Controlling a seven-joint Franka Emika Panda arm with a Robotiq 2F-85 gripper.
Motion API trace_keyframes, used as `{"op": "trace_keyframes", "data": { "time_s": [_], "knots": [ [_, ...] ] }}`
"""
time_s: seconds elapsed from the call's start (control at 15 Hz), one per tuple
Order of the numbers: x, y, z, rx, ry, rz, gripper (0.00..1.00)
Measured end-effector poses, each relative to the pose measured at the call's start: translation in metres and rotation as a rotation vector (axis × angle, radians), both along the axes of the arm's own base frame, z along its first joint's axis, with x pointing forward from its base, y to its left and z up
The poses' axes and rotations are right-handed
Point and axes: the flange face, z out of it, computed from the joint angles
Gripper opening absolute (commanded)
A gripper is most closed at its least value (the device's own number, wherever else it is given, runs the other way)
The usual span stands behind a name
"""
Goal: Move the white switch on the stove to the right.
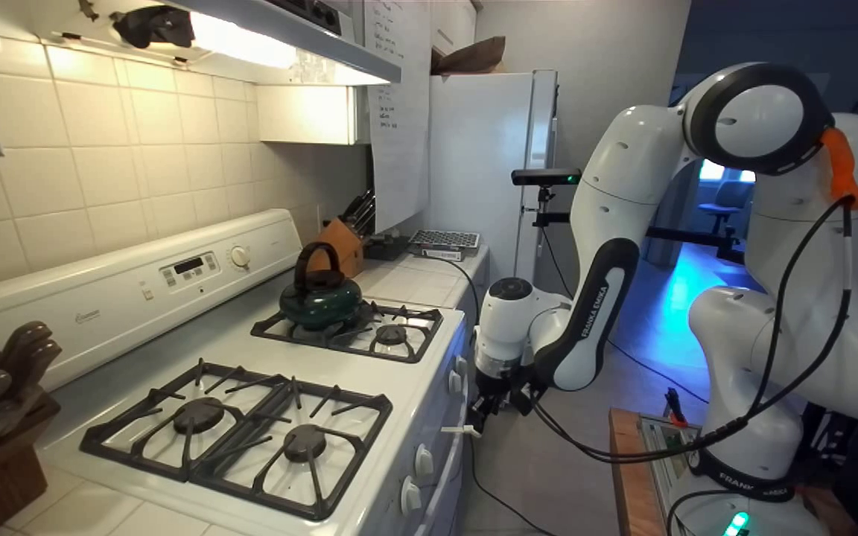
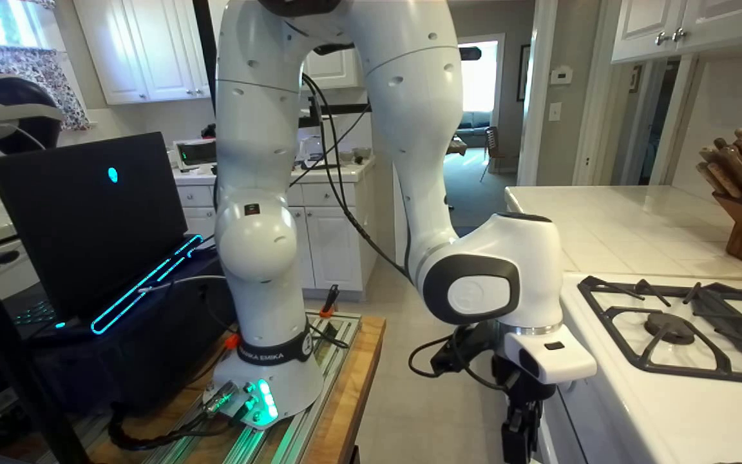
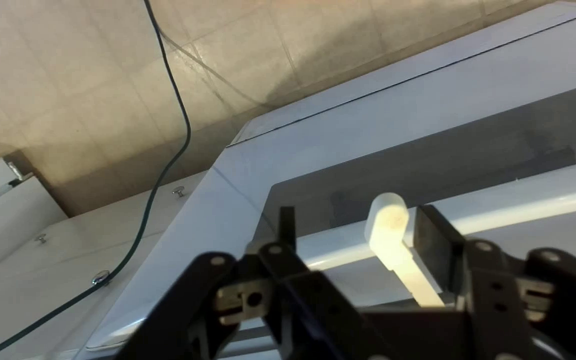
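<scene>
My gripper (image 3: 357, 235) stands spread, a smooth white switch (image 3: 394, 242) between its jaws.
Slim and round-ended, it sits nearer one black finger (image 3: 435, 245), contact unclear, at the front of the glossy stove (image 1: 347, 368). My white, rounded arm (image 1: 614, 186) arches high, its wrist (image 1: 503, 327) pointing down.

Beige floor (image 3: 93, 125) — tiled, stove (image 1: 258, 353) on it

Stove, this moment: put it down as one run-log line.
tool: jaws apart, at front of stove; white switch: between jaws in wrist view, contact unclear; green kettle: on stove
</scene>
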Motion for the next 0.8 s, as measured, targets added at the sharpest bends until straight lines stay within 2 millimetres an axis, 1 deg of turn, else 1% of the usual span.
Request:
{"op": "trace_keyframes", "data": {
  "time_s": [0.13, 0.27, 0.4, 0.47, 0.53, 0.8],
  "knots": [
    [-0.001, -0.005, 0.000, -0.001, 0.002, -0.004, 0.99],
    [-0.001, -0.008, 0.000, -0.002, 0.005, 0.001, 1.00],
    [-0.001, -0.007, -0.001, 0.000, 0.008, 0.011, 0.94],
    [0.000, -0.006, -0.001, 0.002, 0.010, 0.017, 0.94],
    [0.000, -0.004, -0.002, 0.004, 0.012, 0.023, 0.91],
    [0.005, 0.002, -0.007, 0.011, 0.019, 0.040, 0.93]
  ]
}}
